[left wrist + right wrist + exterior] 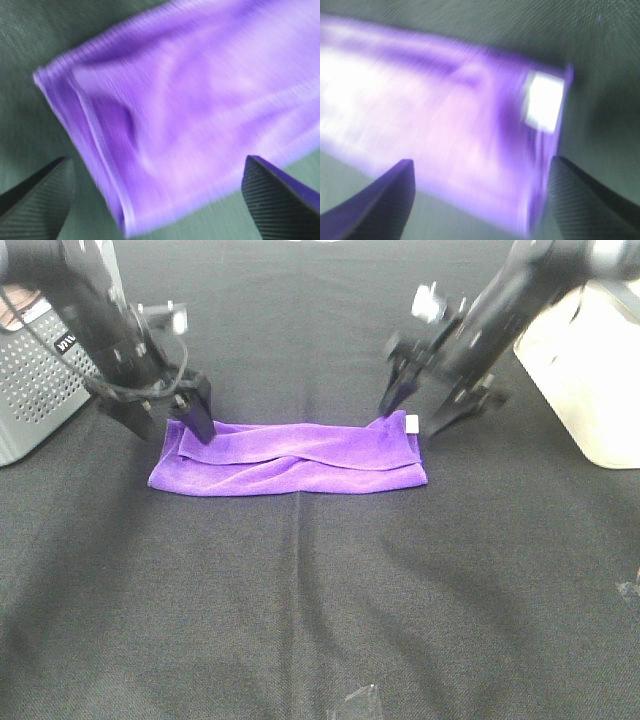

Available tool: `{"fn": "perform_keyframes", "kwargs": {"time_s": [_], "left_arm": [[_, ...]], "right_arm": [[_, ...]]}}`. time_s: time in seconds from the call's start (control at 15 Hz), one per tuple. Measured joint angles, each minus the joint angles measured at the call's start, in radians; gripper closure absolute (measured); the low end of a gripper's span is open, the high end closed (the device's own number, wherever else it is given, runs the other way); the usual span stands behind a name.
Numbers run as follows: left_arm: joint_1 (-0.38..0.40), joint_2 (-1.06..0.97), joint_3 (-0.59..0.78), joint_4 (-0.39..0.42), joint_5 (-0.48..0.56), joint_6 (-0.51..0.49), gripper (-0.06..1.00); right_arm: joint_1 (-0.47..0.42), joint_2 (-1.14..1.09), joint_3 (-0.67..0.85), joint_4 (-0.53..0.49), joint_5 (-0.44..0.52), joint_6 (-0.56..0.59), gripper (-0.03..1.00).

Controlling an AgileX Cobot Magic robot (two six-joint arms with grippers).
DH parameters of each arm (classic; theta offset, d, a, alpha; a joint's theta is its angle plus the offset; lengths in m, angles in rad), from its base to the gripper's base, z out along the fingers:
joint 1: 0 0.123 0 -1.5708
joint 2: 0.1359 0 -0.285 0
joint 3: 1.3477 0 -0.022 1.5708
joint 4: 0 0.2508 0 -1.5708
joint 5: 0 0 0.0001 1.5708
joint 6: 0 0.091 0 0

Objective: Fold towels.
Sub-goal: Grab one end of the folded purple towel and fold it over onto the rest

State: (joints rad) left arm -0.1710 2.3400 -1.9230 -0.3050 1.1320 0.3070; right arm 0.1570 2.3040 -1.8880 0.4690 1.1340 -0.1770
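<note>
The purple towel point(290, 458) lies on the black table cloth, folded into a long strip running left to right. Its small white tag point(411, 422) sits at the far right corner. My left gripper point(168, 420) is open, low over the strip's left end, with its fingers point(37, 200) on either side of the folded end point(190, 100). My right gripper point(422, 408) is open, low over the right end, and straddles the towel point(445, 120) near the tag point(545, 102). Neither gripper holds anything. Both wrist views are blurred.
A grey perforated box point(35, 380) stands at the left edge. A white container point(590, 370) stands at the right edge. Small clear scraps lie at the front edge point(360, 702) and the right edge point(630, 588). Black cloth point(300, 590) covers the table.
</note>
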Motion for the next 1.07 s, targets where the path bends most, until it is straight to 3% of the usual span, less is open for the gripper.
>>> {"fn": "perform_keyframes", "kwargs": {"time_s": [0.2,0.4,0.73,1.07], "left_arm": [[0.07,0.006,-0.003,-0.021,0.074,0.022,0.11],[0.16,0.037,-0.004,-0.177,0.076,0.113,0.11],[0.161,0.11,-0.007,-0.216,0.071,0.155,0.11],[0.161,0.129,-0.018,-0.243,0.068,0.082,0.11]], "right_arm": [[0.0,-0.045,0.0,-0.027,0.07,-0.001,0.25],[0.0,-0.058,0.0,-0.034,0.079,0.002,0.25],[0.0,-0.062,0.0,-0.034,0.079,0.012,0.25],[0.0,-0.062,0.0,-0.038,0.079,0.013,0.25]]}}
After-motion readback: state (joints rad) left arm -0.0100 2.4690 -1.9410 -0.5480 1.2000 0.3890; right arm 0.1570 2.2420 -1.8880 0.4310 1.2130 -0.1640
